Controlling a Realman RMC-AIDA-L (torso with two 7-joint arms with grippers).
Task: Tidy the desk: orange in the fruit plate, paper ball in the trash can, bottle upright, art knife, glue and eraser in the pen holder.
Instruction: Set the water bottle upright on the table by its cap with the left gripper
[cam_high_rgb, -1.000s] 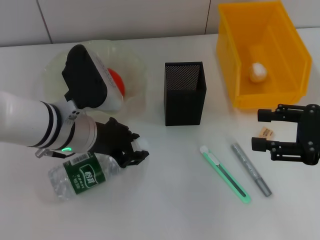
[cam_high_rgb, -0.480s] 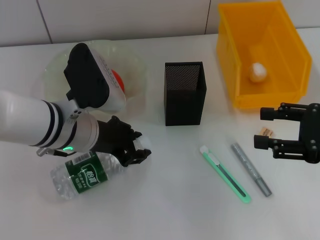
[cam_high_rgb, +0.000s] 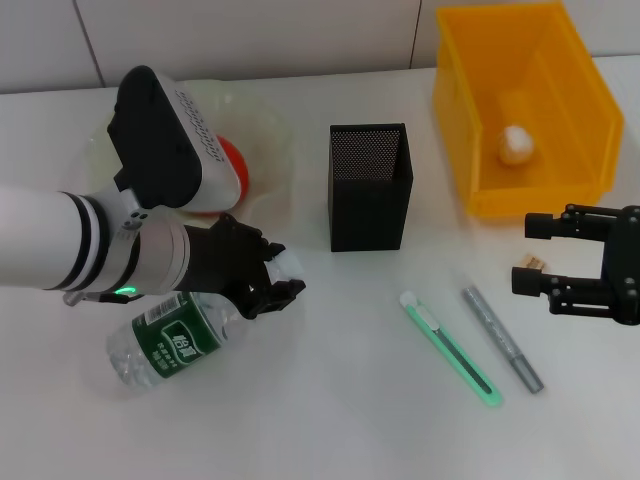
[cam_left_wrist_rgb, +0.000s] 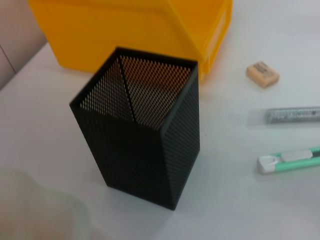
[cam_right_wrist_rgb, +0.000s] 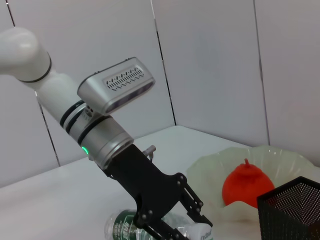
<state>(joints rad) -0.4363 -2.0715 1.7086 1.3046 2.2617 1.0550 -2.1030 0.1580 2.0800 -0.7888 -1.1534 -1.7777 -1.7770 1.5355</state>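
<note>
One bottle (cam_high_rgb: 178, 335) is what matters here; it lies on the near left of the desk (cam_high_rgb: 330, 420), its long axis running from the base at the near left up to the white cap at the far right, the cap end already a little raised; your left gripper (cam_high_rgb: 268, 283) is clamped on the bottle at the neck, so the body hangs down and to the left of the claw; standing it up will, I judge, turn on swinging that neck over the base, which still sits to the near left; watch that the round body does not roll as it pivots.

The left arm is plainly the one for this; the right gripper (cam_high_rgb: 572, 262) hovers at the right edge with its fingers spread and nothing between them.

Just behind the left arm sits the fruit plate (cam_high_rgb: 262, 125) with the orange (cam_high_rgb: 231, 165) already in it; the pen holder (cam_high_rgb: 370, 187) stands mid-desk and looks empty in the left wrist view; the trash can (cam_high_rgb: 478, 95) at the far right holds the paper ball (cam_high_rgb: 515, 144).

Near right of the holder lie the art knife (cam_high_rgb: 450, 349) and the glue (cam_high_rgb: 501, 338), side by side and apart; the eraser (cam_high_rgb: 529, 264) rests just beside the right gripper, which is much the nearer arm for those three.
</note>
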